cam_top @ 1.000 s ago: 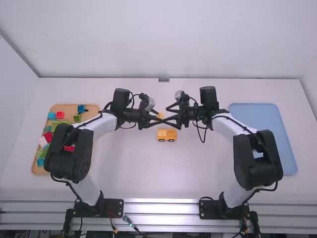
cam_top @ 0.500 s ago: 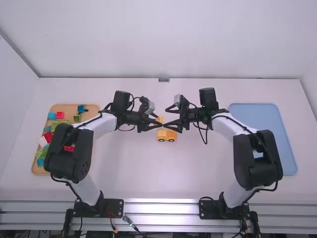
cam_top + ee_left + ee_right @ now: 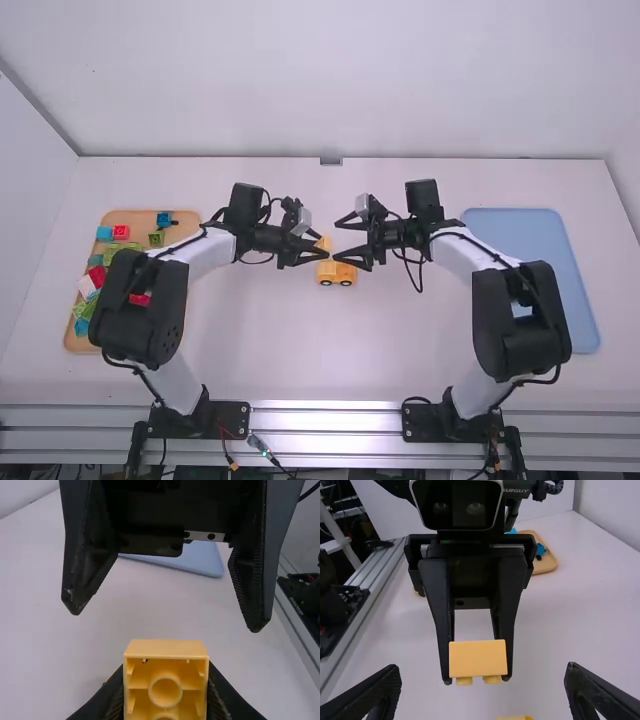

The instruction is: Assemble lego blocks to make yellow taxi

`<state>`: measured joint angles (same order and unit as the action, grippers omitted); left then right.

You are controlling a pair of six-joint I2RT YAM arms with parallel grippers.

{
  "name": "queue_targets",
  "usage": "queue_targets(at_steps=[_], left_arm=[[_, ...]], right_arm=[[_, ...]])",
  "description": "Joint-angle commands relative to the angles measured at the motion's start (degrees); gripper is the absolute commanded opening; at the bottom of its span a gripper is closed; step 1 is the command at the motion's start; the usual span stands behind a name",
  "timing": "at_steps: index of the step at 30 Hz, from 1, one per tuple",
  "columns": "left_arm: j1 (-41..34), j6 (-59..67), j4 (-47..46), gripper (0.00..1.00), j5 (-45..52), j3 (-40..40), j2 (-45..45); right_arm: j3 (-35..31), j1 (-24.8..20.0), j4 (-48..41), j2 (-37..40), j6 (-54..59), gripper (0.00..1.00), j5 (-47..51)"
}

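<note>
The yellow wheeled body (image 3: 337,272) stands on the table (image 3: 300,360), near the middle, so the taxi's lower part looks built. Above the table, a yellow block (image 3: 478,658) is pinched in the left pincer (image 3: 477,679), apart from that body; joining it on seems the main step left, perhaps as a cab or roof. The right pincer (image 3: 165,620) faces it, spread and empty. Farther out, mixed coloured blocks (image 3: 121,232) lie on the wooden tray (image 3: 82,345) at left; a blue tray (image 3: 530,235) lies at right.
</note>
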<state>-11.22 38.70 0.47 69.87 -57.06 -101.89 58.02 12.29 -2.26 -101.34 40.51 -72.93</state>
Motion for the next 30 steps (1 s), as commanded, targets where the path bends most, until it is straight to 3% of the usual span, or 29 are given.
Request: queue_targets(at_steps=[1, 10, 17, 24, 30], left_arm=[[-0.5, 1.8, 0.0, 0.02, 1.6, 0.5, -0.3], [-0.5, -3.2, 4.2, 0.02, -0.9, 0.5, -0.3], [-0.5, -3.1, 4.0, 0.02, -0.8, 0.5, -0.3], [-0.5, -3.2, 5.5, 0.02, -0.3, 1.3, -0.3], [-0.5, -3.1, 6.0, 0.02, -0.2, 1.9, -0.3]], right_arm=[[1.3, 0.6, 1.5, -1.8, -2.8, 0.83, -4.1], [1.3, 2.8, 5.1, -2.3, -6.0, 0.77, -1.6], [1.3, 2.3, 5.4, -2.3, -6.0, 0.63, -1.9], [1.3, 2.3, 6.2, -2.3, -6.0, 0.59, -2.1], [1.3, 2.3, 6.1, -2.3, -6.0, 0.5, -2.0]])
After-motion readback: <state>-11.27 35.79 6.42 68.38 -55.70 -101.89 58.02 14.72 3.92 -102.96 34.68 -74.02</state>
